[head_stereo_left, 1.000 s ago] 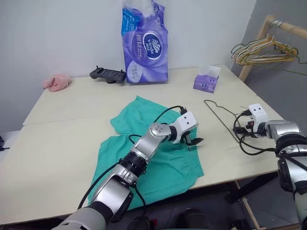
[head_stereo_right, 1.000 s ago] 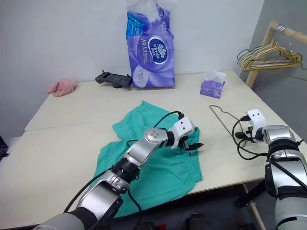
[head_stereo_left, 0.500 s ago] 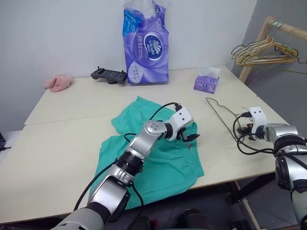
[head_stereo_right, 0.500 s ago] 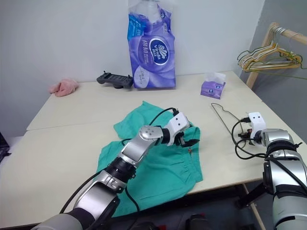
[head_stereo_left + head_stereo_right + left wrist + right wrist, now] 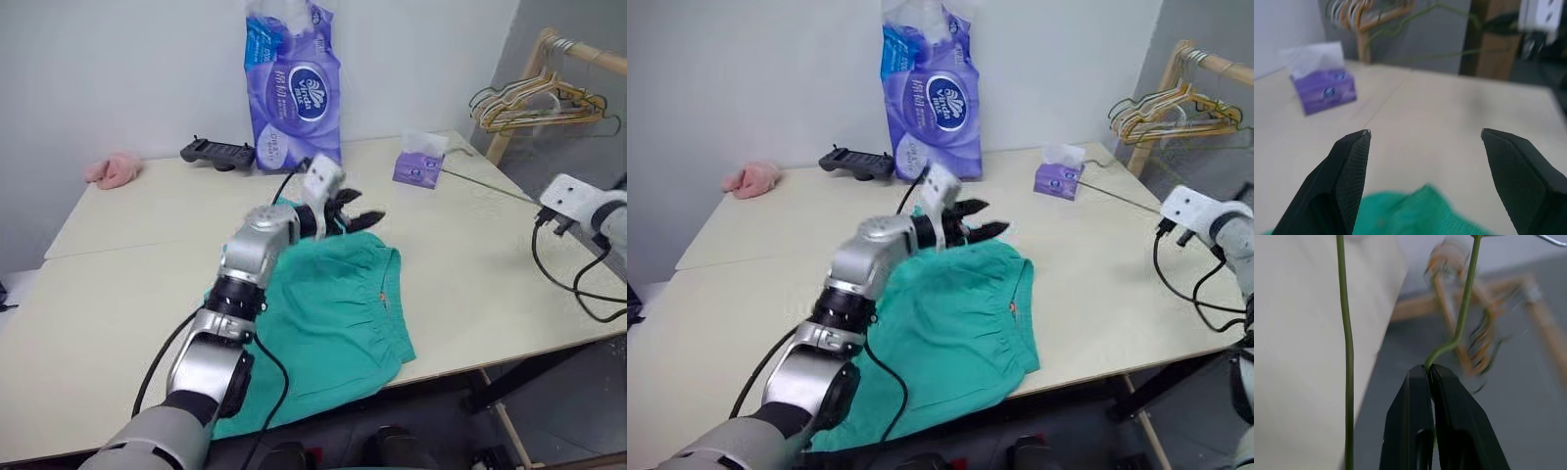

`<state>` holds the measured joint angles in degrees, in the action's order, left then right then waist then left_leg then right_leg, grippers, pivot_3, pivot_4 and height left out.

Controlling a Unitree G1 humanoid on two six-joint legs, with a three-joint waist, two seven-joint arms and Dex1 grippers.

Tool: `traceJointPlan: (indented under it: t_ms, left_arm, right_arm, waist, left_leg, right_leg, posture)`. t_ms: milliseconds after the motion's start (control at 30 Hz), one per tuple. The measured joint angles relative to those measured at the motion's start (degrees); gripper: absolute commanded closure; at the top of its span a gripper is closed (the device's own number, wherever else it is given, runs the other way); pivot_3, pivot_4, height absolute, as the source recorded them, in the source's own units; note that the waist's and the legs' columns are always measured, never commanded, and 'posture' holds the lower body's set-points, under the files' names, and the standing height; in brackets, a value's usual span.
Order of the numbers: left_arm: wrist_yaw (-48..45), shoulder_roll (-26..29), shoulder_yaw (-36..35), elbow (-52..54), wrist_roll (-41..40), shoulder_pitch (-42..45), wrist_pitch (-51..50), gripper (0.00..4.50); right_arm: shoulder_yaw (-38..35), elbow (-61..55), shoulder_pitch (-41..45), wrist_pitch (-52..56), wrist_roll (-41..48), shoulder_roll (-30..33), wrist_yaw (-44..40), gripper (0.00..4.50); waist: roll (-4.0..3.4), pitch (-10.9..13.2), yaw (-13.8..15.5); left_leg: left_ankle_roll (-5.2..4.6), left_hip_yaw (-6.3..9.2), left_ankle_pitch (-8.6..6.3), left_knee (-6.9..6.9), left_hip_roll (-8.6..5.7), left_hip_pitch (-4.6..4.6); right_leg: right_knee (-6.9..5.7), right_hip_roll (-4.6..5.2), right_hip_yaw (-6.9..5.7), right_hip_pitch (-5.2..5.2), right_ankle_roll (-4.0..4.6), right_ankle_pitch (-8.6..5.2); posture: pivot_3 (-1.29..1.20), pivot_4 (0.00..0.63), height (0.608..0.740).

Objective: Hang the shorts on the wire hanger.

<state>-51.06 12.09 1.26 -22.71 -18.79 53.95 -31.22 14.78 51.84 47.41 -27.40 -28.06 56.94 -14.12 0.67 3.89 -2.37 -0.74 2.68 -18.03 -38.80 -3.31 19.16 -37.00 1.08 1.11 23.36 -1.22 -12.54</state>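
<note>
Now that it's lifted, right gripper (image 5: 1430,372) pinches wire hanger (image 5: 1345,357) — airborne.

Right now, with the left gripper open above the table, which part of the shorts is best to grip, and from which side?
Probably the gathered waistband of the shorts, coming from above. It lies flat and uncovered along the right edge, nearest the wire hanger, and its thick hem should give the left gripper more to pinch.

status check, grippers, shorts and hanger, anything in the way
Left gripper open, above the shorts. Right gripper shut on the wire hanger, off the table. Shorts flat, not hung. Nothing in the way.
</note>
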Motion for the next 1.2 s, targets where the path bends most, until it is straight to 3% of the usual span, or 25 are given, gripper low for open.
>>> traceJointPlan:
  t_ms: [167, 433, 667, 1000, 1100, 1200]
  left_arm:
    - [-8.16, 8.26, -1.22, -4.89, -0.51, 3.77, 1.97, 0.65]
    - [-16.25, 12.8, 8.57, -19.25, 11.04, 4.36, 16.82, 0.65]
    - [-16.11, 11.76, 9.72, -28.68, 16.12, 7.06, 25.92, 0.65]
    - [-16.84, 9.04, 9.71, -29.86, 17.68, 7.91, 26.76, 0.65]
    - [-15.19, 8.96, 9.75, -31.41, 19.25, 7.93, 27.08, 1.22]
    - [-14.68, 9.02, 9.74, -32.28, 20.16, 7.93, 27.59, 2.09]
  right_arm:
    - [2.62, -9.43, -4.72, -10.26, -8.1, 1.71, 6.1, 4.46]
    - [2.05, -17.46, -5.24, -14.76, -11.42, 2.95, 10.15, 4.46]
    - [-0.28, -25.79, -3.85, -16.11, -10.35, 2.91, 6.79, 4.46]
    - [-1.4, -30.6, -2.83, -14.32, -9.07, -0.88, 3.65, 4.46]
    - [-1.47, -30.76, -2.04, -14.34, -9.08, -1.31, 3.14, 4.5]
    - [-1.84, -30.75, -1.77, -14.43, -9.08, -1.31, 3.08, 4.5]
  waist:
    - [-0.08, -0.04, -0.34]
    - [0.01, 0.0, -0.32]
    - [0.07, 0.02, -0.33]
    - [0.13, 0.03, -0.55]
    - [0.13, 0.03, -0.55]
    - [0.15, 0.04, -0.54]
  left_leg:
    - [0.18, -0.09, 0.1, 0.0, -0.07, -0.16]
    - [0.16, -0.12, 0.09, -0.02, -0.06, -0.13]
    - [-0.05, -0.12, -0.02, -0.02, -0.05, -0.1]
    - [-0.07, -0.12, -0.03, -0.03, -0.03, -0.11]
    - [-0.07, -0.11, -0.03, -0.03, -0.04, -0.12]
    - [-0.07, -0.1, -0.03, -0.03, -0.04, -0.11]
  right_leg:
    - [-0.04, 0.0, 0.12, -0.09, 0.01, 0.0]
    - [0.02, 0.01, 0.14, -0.09, 0.34, 0.17]
    - [0.03, 0.01, 0.12, -0.07, 0.32, 0.16]
    - [0.0, 0.0, 0.11, -0.07, 0.32, 0.17]
    - [-0.02, 0.0, 0.1, -0.07, 0.32, 0.17]
    - [-0.01, 0.0, 0.09, -0.07, 0.32, 0.17]
  posture:
    - [-0.04, 0.012, 0.74]
    - [-0.05, 0.008, 0.74]
    - [-0.06, 0.009, 0.74]
    - [-0.07, 0.012, 0.74]
    - [-0.07, 0.012, 0.74]
    - [-0.07, 0.012, 0.74]
